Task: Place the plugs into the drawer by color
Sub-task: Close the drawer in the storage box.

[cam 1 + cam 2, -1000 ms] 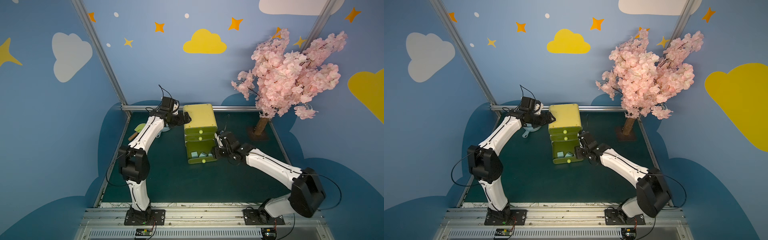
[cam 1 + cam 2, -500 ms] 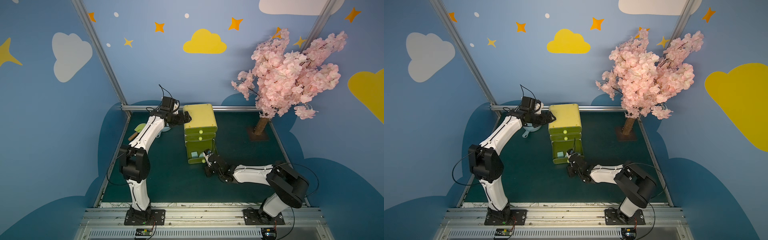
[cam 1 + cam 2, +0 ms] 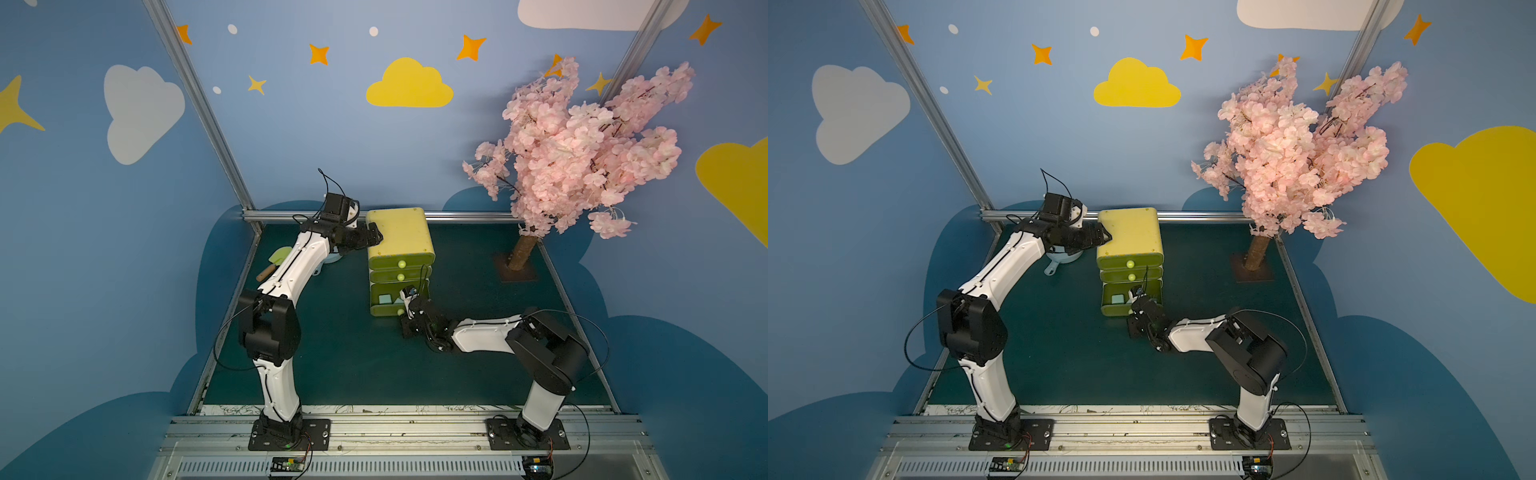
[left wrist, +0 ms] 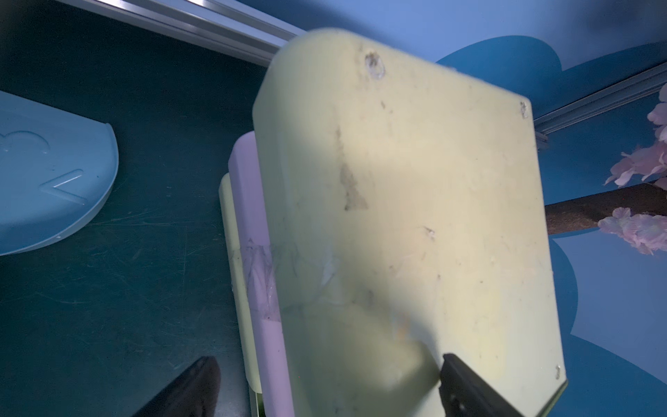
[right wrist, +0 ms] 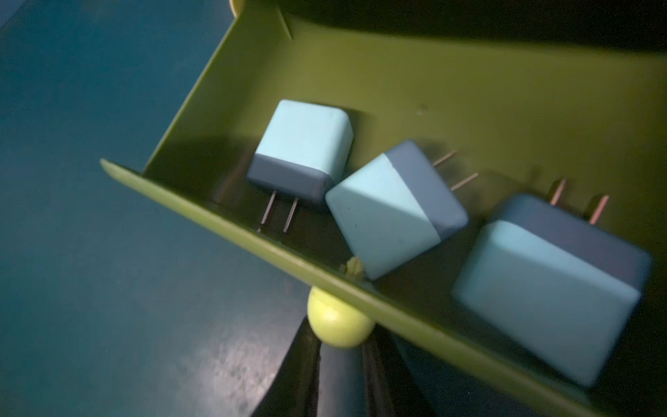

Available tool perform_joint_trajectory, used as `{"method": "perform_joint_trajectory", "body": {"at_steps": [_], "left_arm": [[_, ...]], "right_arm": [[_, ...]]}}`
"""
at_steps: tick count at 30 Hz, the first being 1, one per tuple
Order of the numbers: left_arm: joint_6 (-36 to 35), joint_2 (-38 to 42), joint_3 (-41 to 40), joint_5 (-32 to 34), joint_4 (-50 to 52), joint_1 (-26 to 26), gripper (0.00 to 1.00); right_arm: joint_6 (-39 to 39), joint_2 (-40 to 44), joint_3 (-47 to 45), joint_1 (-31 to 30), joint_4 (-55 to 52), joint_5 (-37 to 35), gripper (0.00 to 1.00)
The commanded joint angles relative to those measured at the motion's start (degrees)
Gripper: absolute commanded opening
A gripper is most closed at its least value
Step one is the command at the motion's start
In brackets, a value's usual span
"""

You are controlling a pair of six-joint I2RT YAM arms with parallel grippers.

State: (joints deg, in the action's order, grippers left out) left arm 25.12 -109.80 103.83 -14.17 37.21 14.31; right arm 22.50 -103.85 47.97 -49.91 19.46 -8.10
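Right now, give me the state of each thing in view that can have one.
top drawer, closed
middle drawer, closed
bottom drawer, pulled open
light blue plugs, three, lying in the bottom drawer
left gripper, open at the chest's top edge
right gripper, shut on the bottom knob

Both top views are bright, even and sharp, their edges bent by a wide lens. The left wrist view is dim, the chest (image 4: pixel 397 180) soft and half shadowed. The right wrist view is dark, the nearest plug (image 5: pixel 548 299) blurred.
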Motion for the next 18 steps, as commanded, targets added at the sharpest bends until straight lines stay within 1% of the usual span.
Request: {"method": "perform_joint_trajectory", "body": {"at_steps": [1,3,5,8,10,14,18], "left_arm": [[-0.91,-1.95,-0.29,3.26,5.06,0.2,0.96],[-1.02,-1.9,-0.38,3.36,5.09,0.28,0.96],[-0.96,-2.06,-0.38,3.28,5.14,0.31,0.94],[-0.96,-2.14,-0.38,3.36,5.15,0.45,0.93],[-1.03,-2.15,-0.38,3.37,5.15,0.63,0.93],[-0.89,-2.09,-0.3,3.28,5.15,0.81,0.92],[-1.11,-1.74,-0.38,3.69,5.24,0.99,0.93]], "right_arm": [[3.39,-1.58,2.46,2.26,6.45,2.47,0.22],[5.32,-2.19,2.87,3.51,7.98,4.54,0.22],[9.74,-3.2,3.69,4.24,9.33,5.15,0.21],[16.3,-4.11,2.68,5.46,14.99,7.06,0.2],[18.24,-5.17,2.46,5.93,18.61,8.07,0.2],[21.13,-8.22,4.64,7.22,20.43,11.25,0.2],[23.99,-12.36,4.6,9.16,29.38,15.39,0.2]]}}
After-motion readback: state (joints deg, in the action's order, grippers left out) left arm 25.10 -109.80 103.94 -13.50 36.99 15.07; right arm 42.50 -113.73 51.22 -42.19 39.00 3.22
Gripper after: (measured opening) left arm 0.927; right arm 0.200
